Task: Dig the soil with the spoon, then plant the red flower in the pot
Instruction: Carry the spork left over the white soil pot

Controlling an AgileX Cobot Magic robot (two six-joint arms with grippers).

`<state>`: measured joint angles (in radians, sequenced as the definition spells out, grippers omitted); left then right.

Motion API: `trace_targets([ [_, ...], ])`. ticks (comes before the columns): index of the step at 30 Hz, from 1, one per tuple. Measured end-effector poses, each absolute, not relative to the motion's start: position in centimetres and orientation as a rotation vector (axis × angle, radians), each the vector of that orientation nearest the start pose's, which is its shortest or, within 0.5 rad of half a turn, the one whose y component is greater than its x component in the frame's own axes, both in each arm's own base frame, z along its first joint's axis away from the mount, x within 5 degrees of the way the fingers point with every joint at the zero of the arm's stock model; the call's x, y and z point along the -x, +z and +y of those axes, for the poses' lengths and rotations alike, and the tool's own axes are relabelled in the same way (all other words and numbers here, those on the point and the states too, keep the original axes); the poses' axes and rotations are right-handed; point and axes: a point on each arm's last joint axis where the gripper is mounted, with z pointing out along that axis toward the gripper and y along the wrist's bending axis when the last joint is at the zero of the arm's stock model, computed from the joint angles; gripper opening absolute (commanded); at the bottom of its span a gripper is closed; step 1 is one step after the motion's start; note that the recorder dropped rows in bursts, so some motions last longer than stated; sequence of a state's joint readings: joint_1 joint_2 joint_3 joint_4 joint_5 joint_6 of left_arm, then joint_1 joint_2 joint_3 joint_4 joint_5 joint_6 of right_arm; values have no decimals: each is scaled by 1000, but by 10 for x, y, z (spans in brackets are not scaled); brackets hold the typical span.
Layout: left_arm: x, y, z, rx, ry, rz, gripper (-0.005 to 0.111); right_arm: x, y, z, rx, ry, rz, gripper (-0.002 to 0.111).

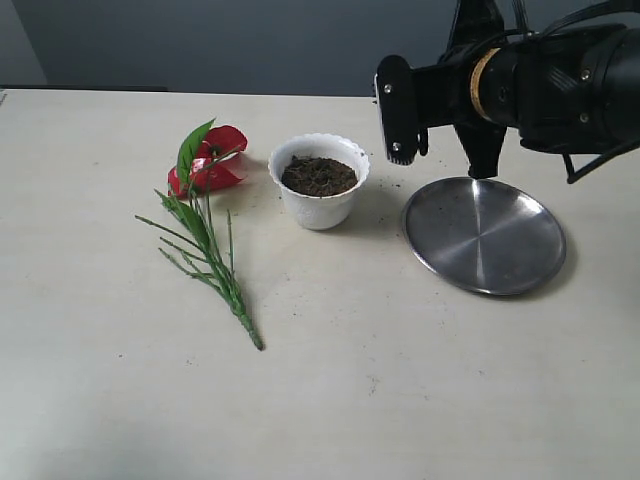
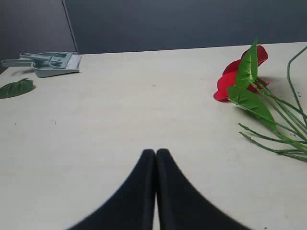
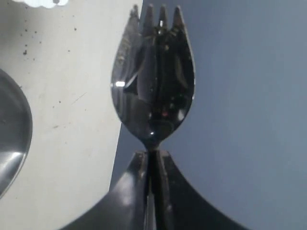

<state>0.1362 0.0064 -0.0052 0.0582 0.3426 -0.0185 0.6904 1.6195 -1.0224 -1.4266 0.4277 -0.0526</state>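
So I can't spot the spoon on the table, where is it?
In the right wrist view the spoon is clamped in the right gripper, raised near the plate, right of the pot.

Round steel plate (image 1: pixel 485 235): shallow, shiny, with a raised rim, lying flat on the pale cream table (image 1: pixel 400 400) at about 3 o'clock from the middle of the exterior view. Dark grey-blue wall (image 1: pixel 200 40): runs along the table's far edge at 12 o'clock. Pale green dustpan (image 2: pixel 53 64) with a white-bristled brush (image 2: pixel 72 61) resting in it, and a single loose green leaf (image 2: pixel 15 88) near it, both on the tabletop by the far edge in the left wrist view.
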Motion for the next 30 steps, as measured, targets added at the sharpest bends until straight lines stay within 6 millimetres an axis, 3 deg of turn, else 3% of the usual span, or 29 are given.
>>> trace_targets([
  [9, -53, 184, 9, 105, 139, 1826, 0, -298, 260, 191, 1862, -1047, 1182, -1],
  [19, -53, 184, 9, 105, 139, 1826, 0, -300, 263, 185, 2047, -1277, 969, -1],
  [30, -53, 184, 9, 105, 139, 1826, 0, -309, 234, 194, 2274, -1350, 741, -1],
])
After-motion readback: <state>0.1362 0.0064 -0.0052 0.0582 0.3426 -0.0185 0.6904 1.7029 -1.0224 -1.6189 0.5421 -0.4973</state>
